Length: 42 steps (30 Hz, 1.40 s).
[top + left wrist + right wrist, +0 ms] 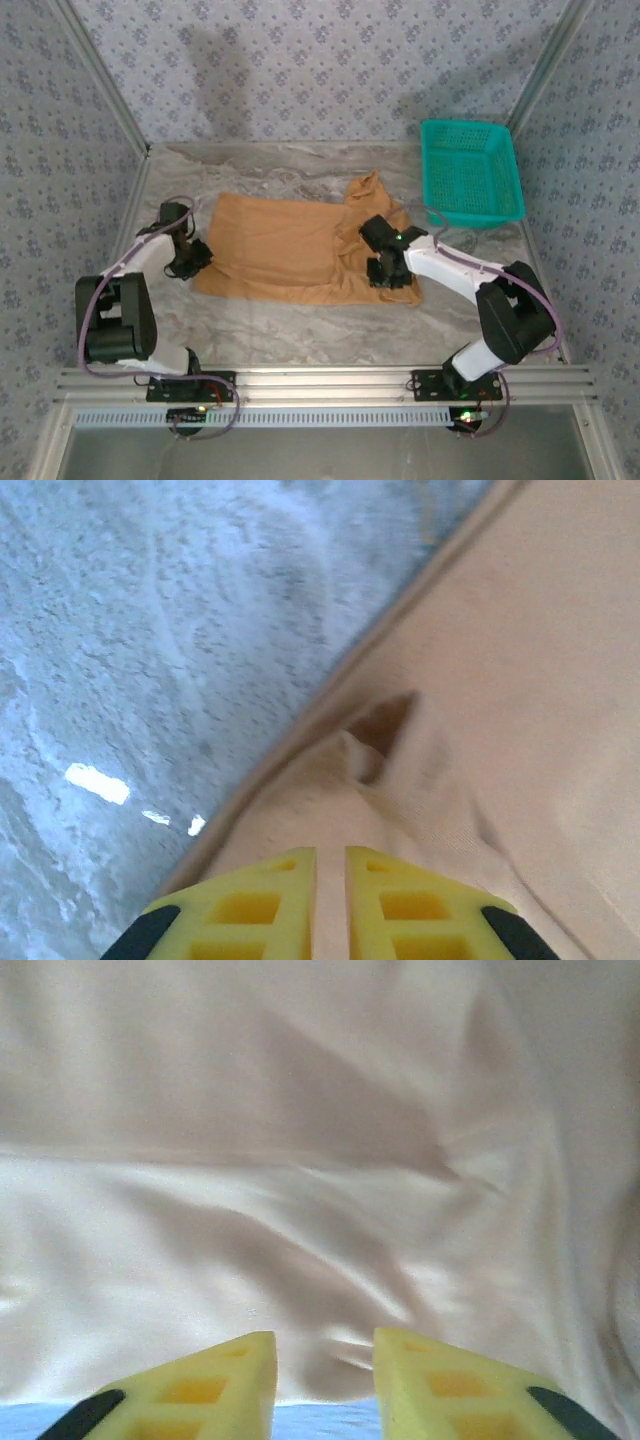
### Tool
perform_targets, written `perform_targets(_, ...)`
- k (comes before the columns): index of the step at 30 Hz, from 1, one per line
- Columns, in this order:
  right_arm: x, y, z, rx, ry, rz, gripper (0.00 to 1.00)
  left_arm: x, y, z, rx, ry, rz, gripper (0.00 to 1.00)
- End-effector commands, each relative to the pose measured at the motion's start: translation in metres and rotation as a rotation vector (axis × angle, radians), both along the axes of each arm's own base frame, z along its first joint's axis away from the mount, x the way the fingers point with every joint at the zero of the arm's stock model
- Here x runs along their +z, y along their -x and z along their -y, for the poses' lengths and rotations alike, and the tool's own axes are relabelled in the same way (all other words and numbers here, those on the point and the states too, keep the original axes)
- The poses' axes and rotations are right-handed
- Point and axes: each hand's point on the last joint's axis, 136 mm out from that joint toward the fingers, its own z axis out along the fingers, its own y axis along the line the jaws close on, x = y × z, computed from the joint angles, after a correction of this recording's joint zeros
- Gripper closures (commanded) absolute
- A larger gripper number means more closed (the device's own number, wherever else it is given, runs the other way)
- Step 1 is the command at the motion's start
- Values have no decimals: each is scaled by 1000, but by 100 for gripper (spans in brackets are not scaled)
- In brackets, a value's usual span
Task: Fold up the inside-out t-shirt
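Inside-out t-shirt [300, 245] spread at centre of table [300, 330], right part rumpled. Left gripper [192, 257] almost shut just above left cloth edge; right gripper [388, 272] part-open above near-right corner. Grasping stage; next likely needs both to close on cloth, then paired lift.

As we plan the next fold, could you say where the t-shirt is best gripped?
Probably the near right corner of the t-shirt, approached from the right: the cloth is wrinkled there, but its free edge is on the table.
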Motion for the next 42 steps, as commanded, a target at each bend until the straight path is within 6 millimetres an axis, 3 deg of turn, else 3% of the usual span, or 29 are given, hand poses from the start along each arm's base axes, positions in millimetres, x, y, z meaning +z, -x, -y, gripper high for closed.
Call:
perform_targets(1,30,-42,-25,68,-22,117,62,26,-4,4,-35,-54,42,85)
perform_targets(3,34,-69,-44,104,-39,144,62,33,-7,10,-56,-64,62,85)
perform_targets(7,18,-102,-70,204,-39,123,60,32,-9,17,-71,-60,65,85)
perform_targets(12,-2,-125,-68,216,-12,77,58,27,-7,20,-82,-58,56,85)
perform_targets(22,-30,-127,-70,275,-7,30,54,25,-9,20,-83,-60,57,85)
perform_targets(28,-32,-126,-73,281,-25,18,58,26,-10,21,-84,-61,58,85)
perform_targets(34,-15,-125,-73,288,-16,47,89,27,-10,21,-85,-62,60,85)
perform_targets(42,22,-125,-78,301,15,168,94,26,-10,23,-90,-63,58,85)
